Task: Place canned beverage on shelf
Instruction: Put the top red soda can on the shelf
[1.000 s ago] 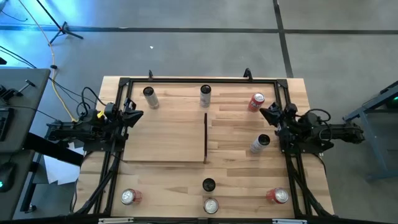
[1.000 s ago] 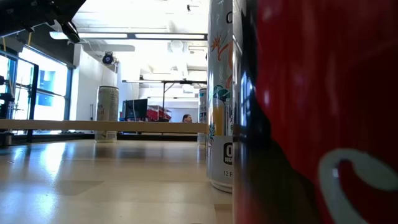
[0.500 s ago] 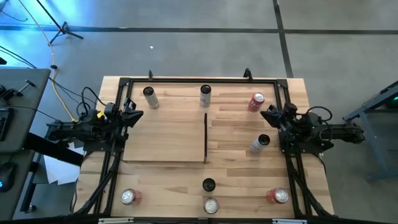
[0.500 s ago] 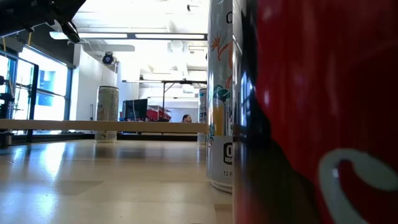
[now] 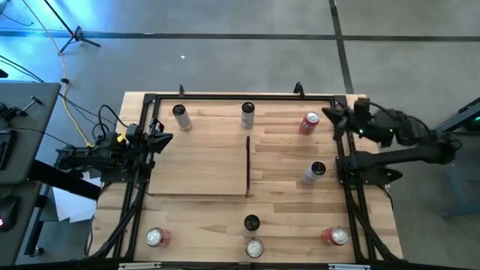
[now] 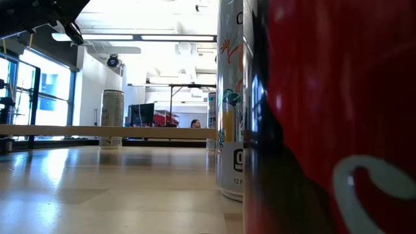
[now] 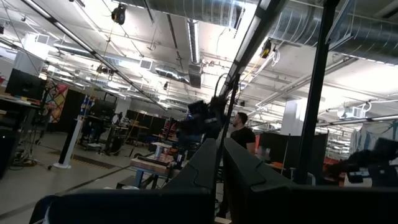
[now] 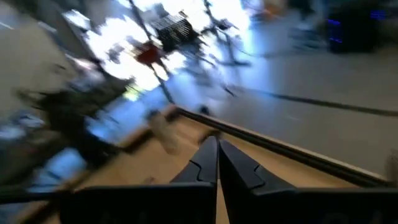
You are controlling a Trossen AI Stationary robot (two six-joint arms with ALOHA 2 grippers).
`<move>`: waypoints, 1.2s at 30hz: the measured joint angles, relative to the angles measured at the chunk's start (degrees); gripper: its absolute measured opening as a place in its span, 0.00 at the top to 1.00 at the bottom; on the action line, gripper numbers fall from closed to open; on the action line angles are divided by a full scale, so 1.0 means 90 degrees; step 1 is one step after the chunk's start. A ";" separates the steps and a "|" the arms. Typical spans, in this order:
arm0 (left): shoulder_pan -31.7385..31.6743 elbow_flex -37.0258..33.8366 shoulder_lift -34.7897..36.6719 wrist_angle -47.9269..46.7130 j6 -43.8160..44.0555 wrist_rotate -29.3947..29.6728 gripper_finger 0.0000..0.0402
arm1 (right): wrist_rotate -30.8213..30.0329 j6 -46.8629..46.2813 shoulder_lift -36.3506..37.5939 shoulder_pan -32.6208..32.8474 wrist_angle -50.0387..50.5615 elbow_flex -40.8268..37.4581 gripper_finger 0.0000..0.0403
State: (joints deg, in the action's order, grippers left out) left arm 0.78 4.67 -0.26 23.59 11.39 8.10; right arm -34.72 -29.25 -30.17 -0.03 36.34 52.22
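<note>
The shelf (image 5: 199,165) is a pale-wood panel raised above the table's left half, with a thin dark upright strip (image 5: 248,165) along its right edge. Several cans stand around it. A red can (image 5: 309,122) stands at the far right and a white-and-dark can (image 5: 313,172) at the right middle. My right gripper (image 5: 328,116) is shut and empty, just right of the red can; its fingers show closed in the right wrist view (image 8: 217,158). My left gripper (image 5: 161,139) is shut and empty at the table's left edge; it also shows in the left wrist view (image 7: 219,158).
More cans stand at the far edge (image 5: 180,116) (image 5: 247,114) and along the near edge (image 5: 154,238) (image 5: 255,247) (image 5: 335,237), with a dark can (image 5: 251,223) before them. A black metal frame (image 5: 240,97) rims the table. In the low view a red can (image 6: 331,117) fills the right.
My right arm has swung toward the table's far edge, carrying its gripper from between the white-and-dark can and the red can to just right of the red can. The gripper stays shut. No can has moved.
</note>
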 joint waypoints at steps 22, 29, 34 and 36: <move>0.0000 0.0001 0.0001 -0.0002 0.0001 0.0000 0.98 | 0.1189 -0.2630 -0.4478 -0.1138 0.5932 0.3651 1.00; 0.0000 0.0000 0.0001 -0.0002 0.0001 0.0000 0.98 | 0.1205 -0.2031 -0.4790 -0.2202 0.5964 0.3651 1.00; 0.0001 0.0001 0.0001 -0.0002 0.0001 0.0000 0.98 | 0.1313 -0.1746 -0.5113 -0.2891 0.5967 0.3649 1.00; 0.0002 0.0000 -0.0001 -0.0002 0.0001 0.0000 0.98 | 0.1393 -0.1663 -0.5311 -0.3086 0.5962 0.3649 1.00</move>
State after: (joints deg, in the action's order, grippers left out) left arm 0.80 4.67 -0.27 23.57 11.40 8.10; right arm -22.19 -44.21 -77.97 -27.81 90.00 85.06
